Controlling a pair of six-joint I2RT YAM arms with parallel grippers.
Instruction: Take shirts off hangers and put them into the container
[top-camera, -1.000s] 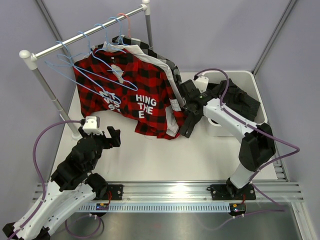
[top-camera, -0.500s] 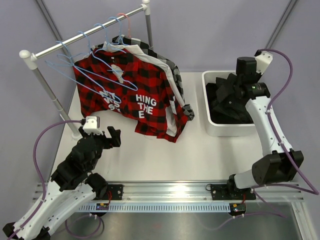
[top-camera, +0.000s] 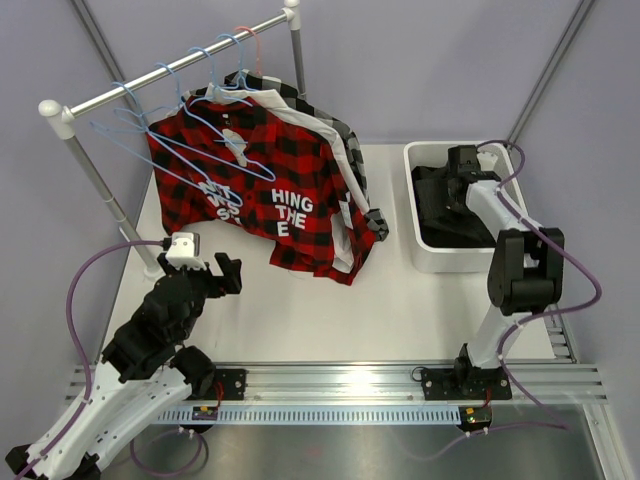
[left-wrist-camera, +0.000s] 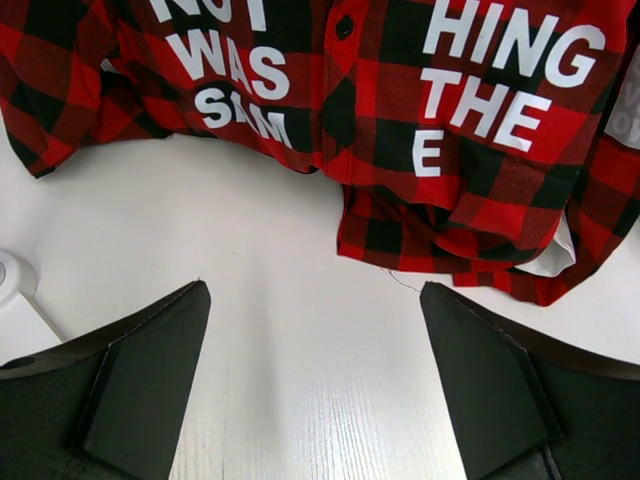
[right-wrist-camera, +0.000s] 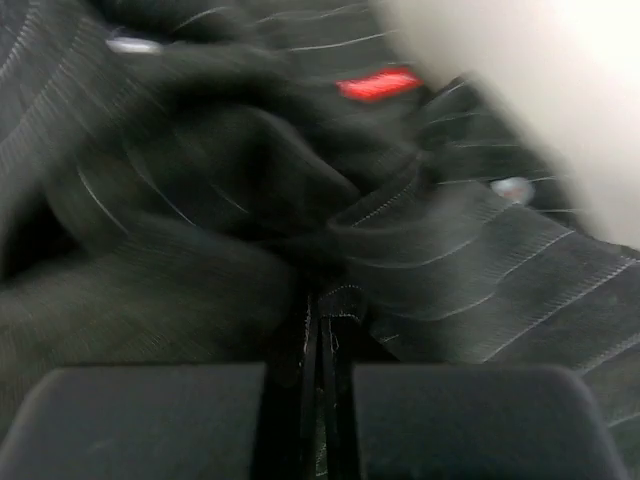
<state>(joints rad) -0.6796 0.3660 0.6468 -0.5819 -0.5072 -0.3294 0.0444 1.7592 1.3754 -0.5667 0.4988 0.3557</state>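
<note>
Pinching pinstriped shirt (right-wrist-camera: 480, 270) in container (top-camera: 440, 262), right tool (right-wrist-camera: 318, 350) clamped, left tool (left-wrist-camera: 312, 300) apart.

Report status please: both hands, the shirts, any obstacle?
Left hand open, over table before plaid shirt. Right hand shut on pinstriped shirt, down in container. Plaid shirt hangs from rail. No obstacle seen.

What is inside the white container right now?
Crumpled dark cloth fills the container: a charcoal pinstriped shirt, with the right gripper shut on a fold of it. Whatever lies under that shirt, and the container's bottom, is covered.
</note>
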